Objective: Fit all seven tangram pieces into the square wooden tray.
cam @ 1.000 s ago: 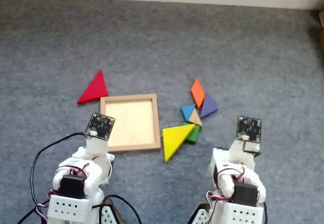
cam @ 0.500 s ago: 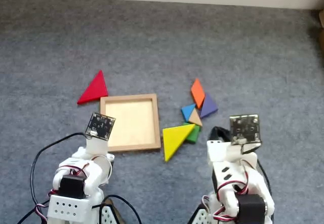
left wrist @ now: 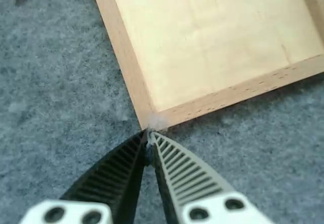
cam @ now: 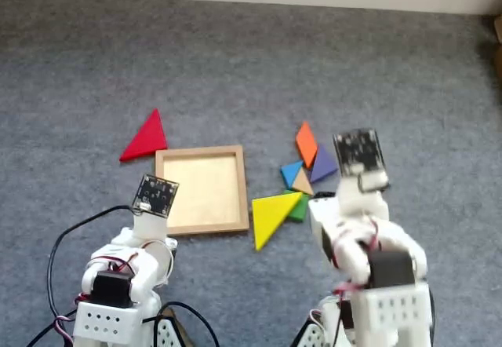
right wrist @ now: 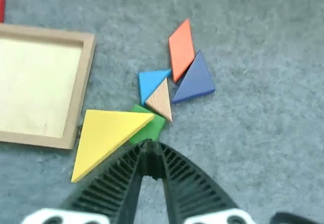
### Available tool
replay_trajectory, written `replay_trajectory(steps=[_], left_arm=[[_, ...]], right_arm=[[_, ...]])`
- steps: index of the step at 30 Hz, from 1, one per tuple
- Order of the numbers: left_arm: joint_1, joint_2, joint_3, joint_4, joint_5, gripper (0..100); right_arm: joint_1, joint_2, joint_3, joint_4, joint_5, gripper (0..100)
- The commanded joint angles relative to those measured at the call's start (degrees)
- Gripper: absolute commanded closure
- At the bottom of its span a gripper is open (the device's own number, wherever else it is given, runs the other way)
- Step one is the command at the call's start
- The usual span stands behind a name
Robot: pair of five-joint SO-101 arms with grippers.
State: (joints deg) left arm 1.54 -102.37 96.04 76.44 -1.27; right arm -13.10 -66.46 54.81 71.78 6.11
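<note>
The square wooden tray [cam: 202,188] lies flat on grey carpet [cam: 235,64] in front of two robot arms, with all seven tangram pieces outside it. A red triangle [cam: 146,137] rests just beyond the tray's far left corner. The other six cluster to the tray's right. A large yellow triangle [cam: 272,213] sits just beside the near right corner, its tip lying over a green piece [cam: 300,209]. Past them, a small blue triangle [cam: 290,172] and a plain wooden triangle [cam: 302,181] touch edge to edge. An orange parallelogram [cam: 307,144] and a dark blue triangle [cam: 323,164] lie against each other at the far side of the group.

The left gripper [left wrist: 148,135], fingers pressed together, points down at the tray's near left corner, its tips right at the wooden rim. The right gripper [right wrist: 150,145], fingers likewise closed and holding nothing, hangs over the near edge of the green piece, beside the yellow triangle
</note>
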Motion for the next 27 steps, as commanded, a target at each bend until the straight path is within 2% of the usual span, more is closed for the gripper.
replay_trajectory(steps=[1, 7, 11, 16, 18, 22, 27], left_arm=[[0.75, -2.77, 1.19, 0.35, 0.35, 99], [0.75, -2.77, 1.19, 0.35, 0.35, 99], [0.75, -2.77, 1.19, 0.35, 0.35, 99], [0.75, -2.77, 1.19, 0.35, 0.35, 99], [0.75, -2.77, 1.19, 0.35, 0.35, 99], [0.75, -2.77, 1.19, 0.35, 0.35, 99], [0.75, -2.77, 1.19, 0.35, 0.35, 99]], right_arm=[[-3.12, 9.54, -5.85, -0.22, -6.77, 94.0], [-11.30, 19.56, -7.43, -0.31, -20.40, 74.9], [-16.13, 25.10, -7.25, -3.82, -23.38, 69.0], [-19.82, 30.02, -3.74, -15.43, -23.47, 67.2], [-20.97, 31.60, -2.59, -15.69, -24.09, 67.2], [-23.69, 34.95, -4.44, -15.78, -33.32, 67.2], [-25.10, 42.51, -7.25, -16.04, -34.90, 67.2]])
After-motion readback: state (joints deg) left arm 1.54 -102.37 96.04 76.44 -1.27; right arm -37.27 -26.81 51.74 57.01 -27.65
